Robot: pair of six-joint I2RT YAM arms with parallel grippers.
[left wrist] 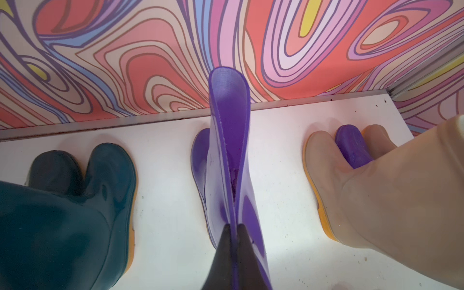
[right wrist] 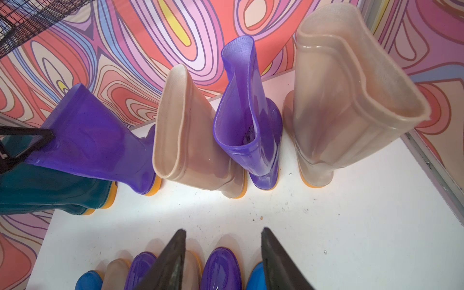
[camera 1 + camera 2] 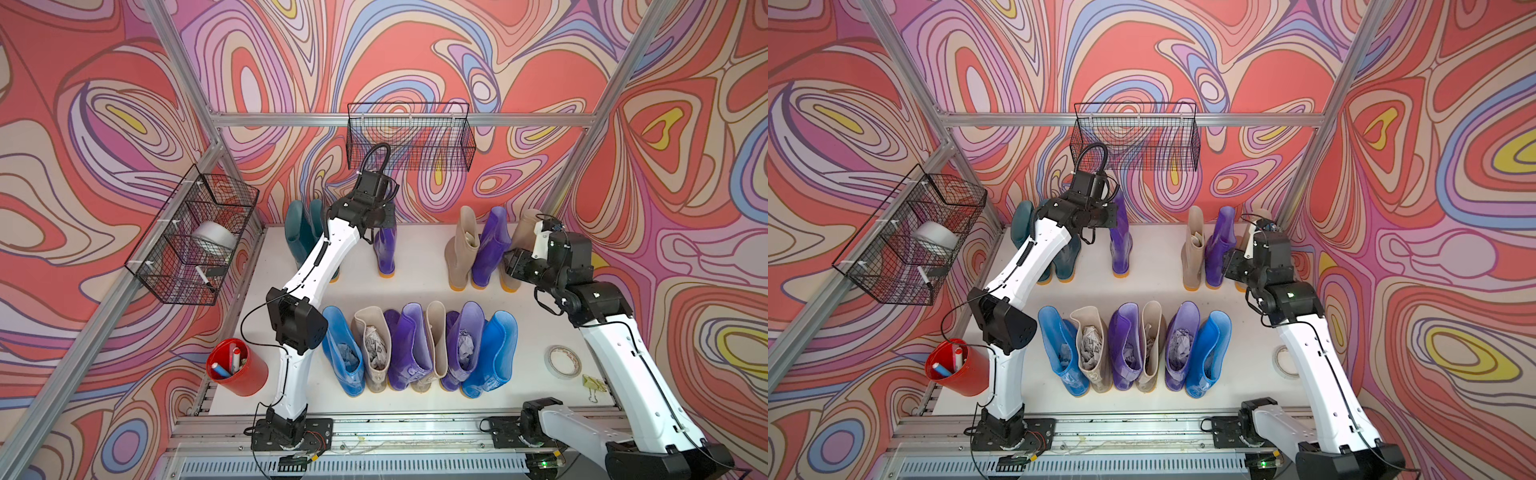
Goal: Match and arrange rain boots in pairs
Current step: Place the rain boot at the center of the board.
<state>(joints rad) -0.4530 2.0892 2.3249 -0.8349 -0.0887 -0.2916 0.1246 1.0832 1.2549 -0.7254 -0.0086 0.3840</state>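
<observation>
Left wrist view, glossy purple boot (image 1: 231,120), upright, cuff squeezed narrow

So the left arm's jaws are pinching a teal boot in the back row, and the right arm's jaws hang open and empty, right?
Not quite: the jaws of the left arm pinch a purple boot, not a teal one, as the left wrist view shows. The rest holds.

A red cup (image 3: 249,380) is standing at the near left corner of the white table (image 3: 415,286), holding markers (image 3: 236,360). A tape roll (image 3: 563,361) is lying flat near the right edge, with a yellow clip (image 3: 592,384) just beside it. Two wire baskets are hanging from the frame: the left basket (image 3: 174,282) is holding a white roll (image 3: 214,239) (and a pen), and the back basket (image 3: 415,149) is hanging on the rear rail.
</observation>
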